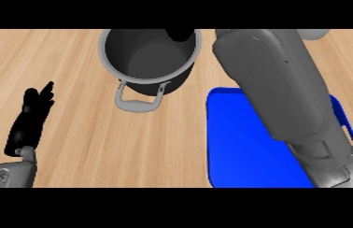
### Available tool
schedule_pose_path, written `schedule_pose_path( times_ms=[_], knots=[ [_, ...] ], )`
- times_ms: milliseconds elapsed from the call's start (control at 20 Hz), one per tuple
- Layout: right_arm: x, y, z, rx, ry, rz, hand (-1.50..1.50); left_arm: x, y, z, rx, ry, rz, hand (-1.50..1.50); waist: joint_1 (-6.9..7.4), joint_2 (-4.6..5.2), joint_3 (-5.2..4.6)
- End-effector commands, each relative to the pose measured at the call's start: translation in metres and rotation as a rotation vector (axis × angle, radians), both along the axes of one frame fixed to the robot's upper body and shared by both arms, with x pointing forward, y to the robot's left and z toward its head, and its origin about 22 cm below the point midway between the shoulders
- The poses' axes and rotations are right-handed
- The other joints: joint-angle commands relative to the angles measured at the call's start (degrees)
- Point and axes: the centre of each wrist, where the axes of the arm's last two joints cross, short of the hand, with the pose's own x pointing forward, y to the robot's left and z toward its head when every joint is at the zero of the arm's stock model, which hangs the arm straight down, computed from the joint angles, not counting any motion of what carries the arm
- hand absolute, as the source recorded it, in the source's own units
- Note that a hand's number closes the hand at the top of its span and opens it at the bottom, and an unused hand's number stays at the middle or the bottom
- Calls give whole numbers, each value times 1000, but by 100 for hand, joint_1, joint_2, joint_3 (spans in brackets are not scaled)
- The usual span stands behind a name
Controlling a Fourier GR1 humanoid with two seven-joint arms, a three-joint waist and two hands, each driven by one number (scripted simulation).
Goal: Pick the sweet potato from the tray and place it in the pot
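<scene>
**Arm stretching over tray toward pot**

Spanning the wooden counter (pixel 82 129). Crossing the blue tray (pixel 238 147) at right: grey right forearm (pixel 276 82), reaching up toward the dark pot (pixel 148 59), right hand (pixel 180 34) barely showing over the rim, grip impossible to tell. Sweet potato nowhere visible. Resting at left edge: left hand (pixel 31 117), fingers straight, holding nothing.

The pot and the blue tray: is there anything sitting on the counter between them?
No. In the head view only bare wooden counter shows between the pot and the blue tray.
</scene>
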Motion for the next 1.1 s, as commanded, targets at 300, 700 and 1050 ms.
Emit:
schedule_pose_path(
  times_ms=[300, 700, 1050],
  knots=[
    [40, 36, -69, 29, 285, -17, -150, -4, -5, -10, -12, -10, -18, 0, 149, 52, -2],
    [48, 22, -102, 356, 296, 1, -150, -3, -10, -7, 3, -9, -48, 0, 241, 54, 3],
    [65, -8, -78, 679, 153, -77, -150, -8, -7, -7, -22, -6, -10, 0, 132, 53, 7]
  ],
)
